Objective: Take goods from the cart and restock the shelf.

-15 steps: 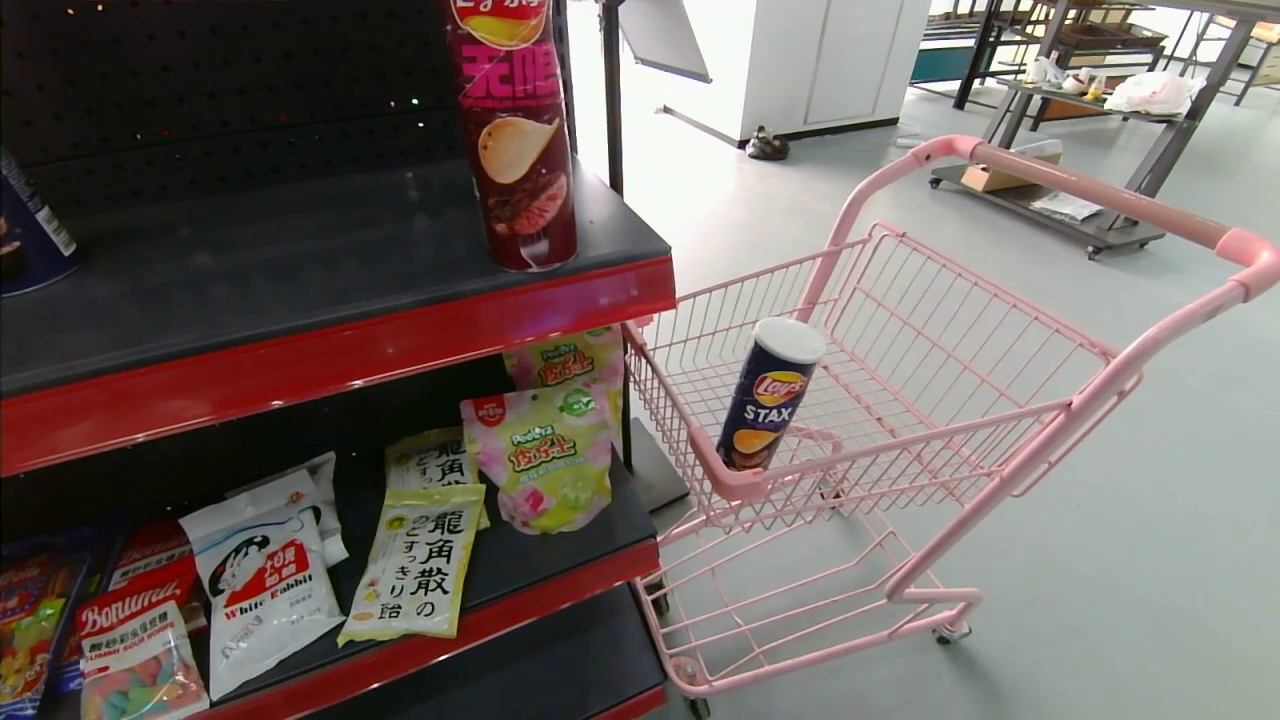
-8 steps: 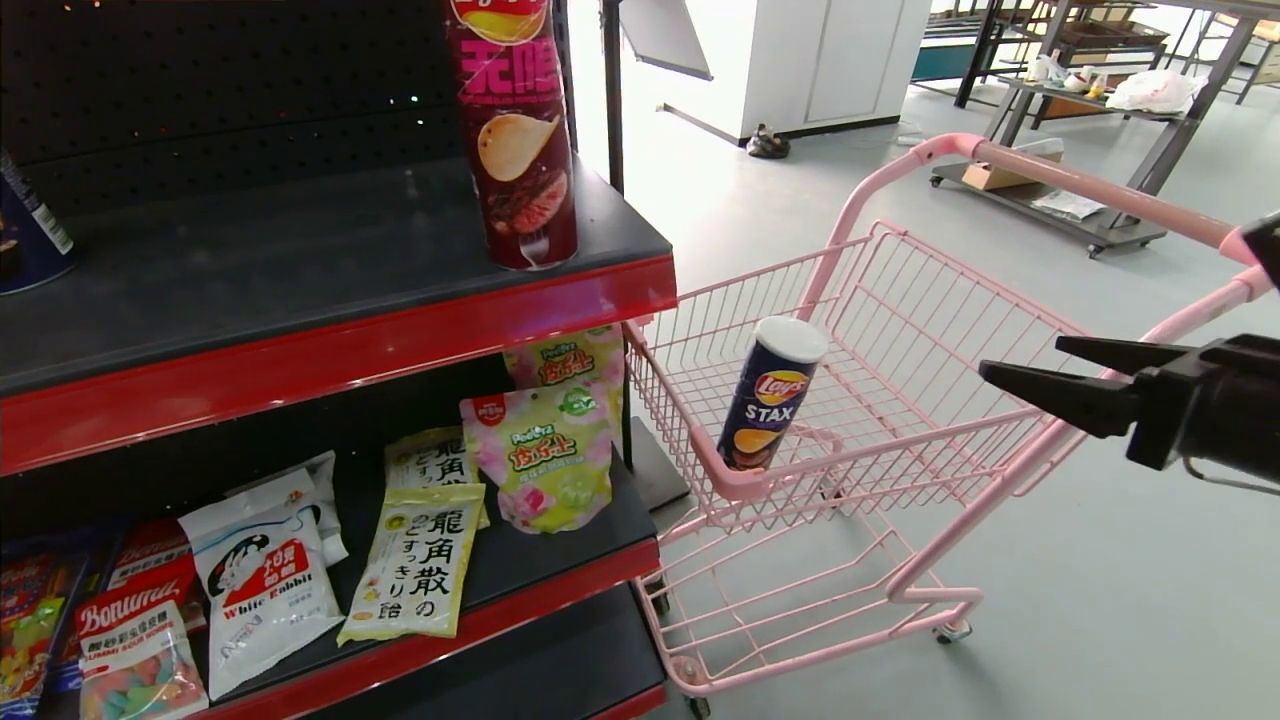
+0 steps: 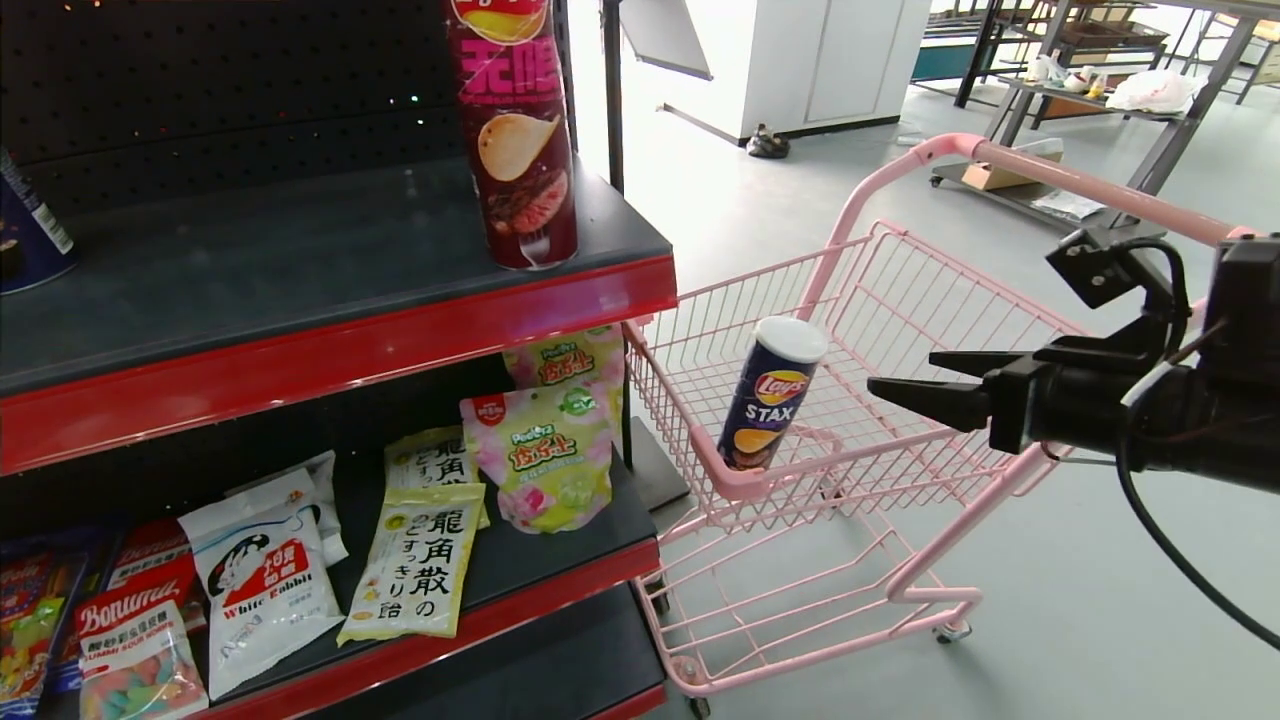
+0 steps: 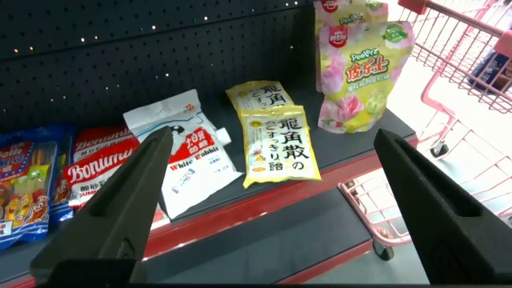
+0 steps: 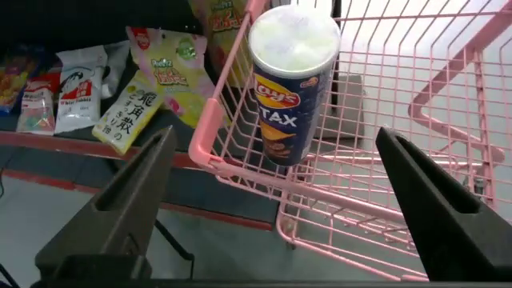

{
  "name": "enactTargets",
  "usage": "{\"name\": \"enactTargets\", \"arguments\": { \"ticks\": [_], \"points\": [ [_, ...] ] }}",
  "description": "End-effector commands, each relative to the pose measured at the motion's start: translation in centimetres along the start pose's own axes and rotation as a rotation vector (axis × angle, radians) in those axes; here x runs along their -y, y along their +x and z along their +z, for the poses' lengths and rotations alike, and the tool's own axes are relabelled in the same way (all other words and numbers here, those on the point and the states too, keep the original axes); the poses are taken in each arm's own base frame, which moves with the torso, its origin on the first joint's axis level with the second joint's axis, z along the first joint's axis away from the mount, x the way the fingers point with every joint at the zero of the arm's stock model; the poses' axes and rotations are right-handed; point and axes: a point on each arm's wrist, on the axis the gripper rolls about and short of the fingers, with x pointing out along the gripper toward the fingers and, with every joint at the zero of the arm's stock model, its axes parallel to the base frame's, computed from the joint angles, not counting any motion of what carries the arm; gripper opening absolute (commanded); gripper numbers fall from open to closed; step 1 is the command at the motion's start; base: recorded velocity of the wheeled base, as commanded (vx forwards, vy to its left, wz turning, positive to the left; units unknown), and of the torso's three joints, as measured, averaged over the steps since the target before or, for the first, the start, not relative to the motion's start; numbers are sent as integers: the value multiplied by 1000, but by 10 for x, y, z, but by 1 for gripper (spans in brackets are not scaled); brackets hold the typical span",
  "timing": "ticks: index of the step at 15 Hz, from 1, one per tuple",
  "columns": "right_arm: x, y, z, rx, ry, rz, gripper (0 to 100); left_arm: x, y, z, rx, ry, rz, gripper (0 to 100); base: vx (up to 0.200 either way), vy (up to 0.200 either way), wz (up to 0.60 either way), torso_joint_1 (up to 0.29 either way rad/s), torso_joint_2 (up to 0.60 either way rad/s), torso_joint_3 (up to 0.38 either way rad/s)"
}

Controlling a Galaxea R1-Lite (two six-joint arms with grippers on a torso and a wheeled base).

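Observation:
A dark blue chip can (image 3: 772, 402) with a white lid leans in the front left corner of the pink cart (image 3: 905, 300). My right gripper (image 3: 900, 372) hangs open over the cart basket, to the right of the can and apart from it. In the right wrist view the can (image 5: 290, 88) stands between and beyond the open gripper (image 5: 274, 134). My left gripper (image 4: 272, 134) is open and empty, facing the lower shelf (image 4: 264, 212) of snack bags. A tall maroon chip can (image 3: 515, 140) stands on the upper shelf (image 3: 300, 250).
Flat snack bags (image 3: 415, 560) lie along the lower shelf, with green and pink pouches (image 3: 545, 455) at its right end beside the cart. A dark blue can (image 3: 25, 230) sits at the upper shelf's far left. Open floor lies right of the cart.
My right arm has come in from the right edge and moved left over the cart basket toward the blue can. The can, cart and shelf goods have stayed put.

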Motion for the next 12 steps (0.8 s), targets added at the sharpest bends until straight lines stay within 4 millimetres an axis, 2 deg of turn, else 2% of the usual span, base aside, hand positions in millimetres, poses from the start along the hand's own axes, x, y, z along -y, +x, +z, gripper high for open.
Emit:
{"name": "enactTargets", "arguments": {
  "ticks": [1, 3, 6, 12],
  "points": [
    [3, 33, -17, -57, 9, 37, 100, 0, 0, 0, 0, 0, 0, 100, 0, 0, 0, 0, 0, 0],
    [4, 49, -24, -55, 4, 65, 100, 0, 0, 0, -2, 0, 0, 100, 0, 0, 0, 0, 0, 0],
    [8, 59, -32, -84, 16, 102, 100, 0, 0, 0, -2, 0, 0, 100, 0, 0, 0, 0, 0, 0],
    [18, 85, -35, -48, 5, 182, 100, 0, 0, 0, -2, 2, 0, 100, 0, 0, 0, 0, 0, 0]
  ]
}}
